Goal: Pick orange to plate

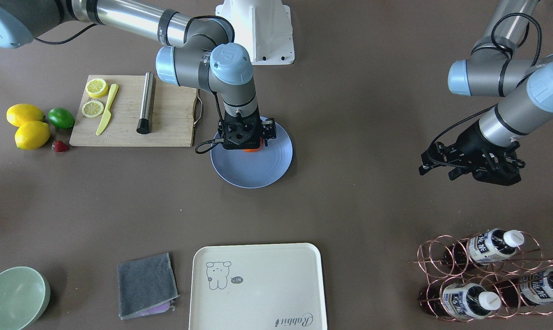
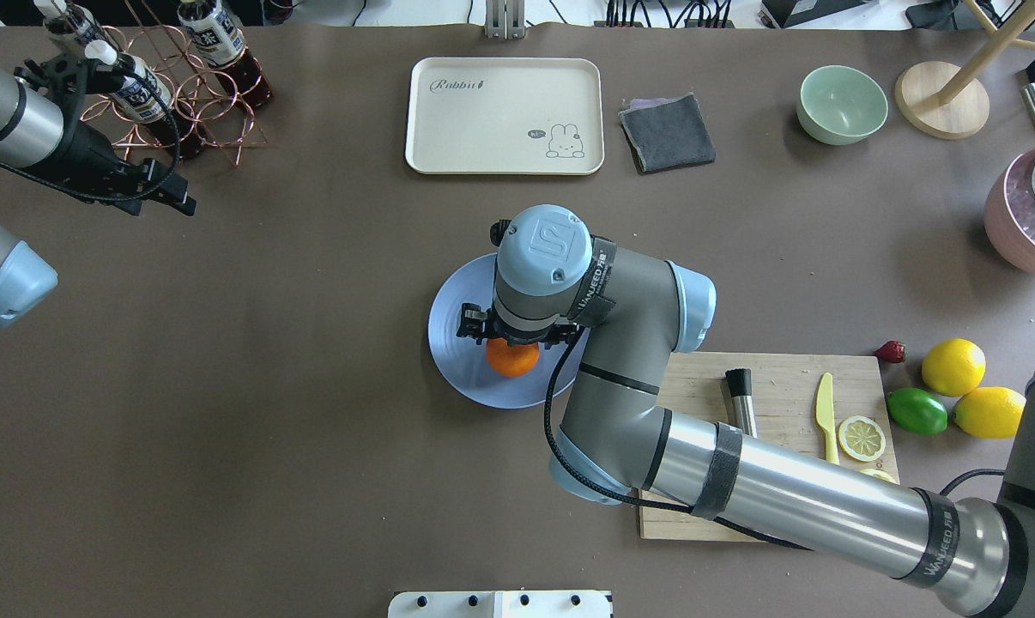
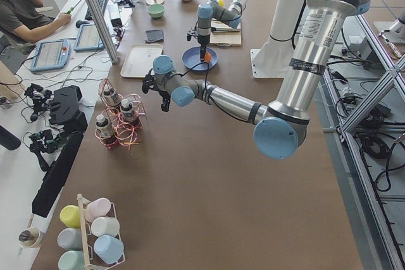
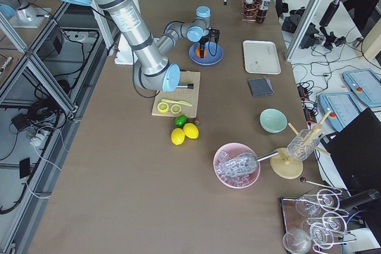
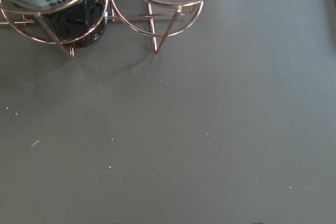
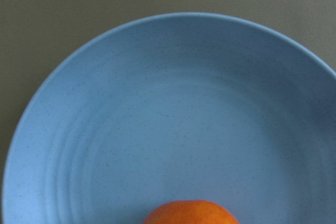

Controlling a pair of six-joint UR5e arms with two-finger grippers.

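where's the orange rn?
In the overhead view the orange is at table centre over the blue plate, on the plate's robot-side half, directly beneath the right gripper, with the cutting board to its right.

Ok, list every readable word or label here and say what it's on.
"Rabbit": on the cream tray.
"WANEED": on the black band round the right arm.
The speech bubble on the tray: too small to read.
The bottle labels: too blurred to read.

Bright, even light, soft shadows; the orange (image 6: 190, 212) blurs close-up.
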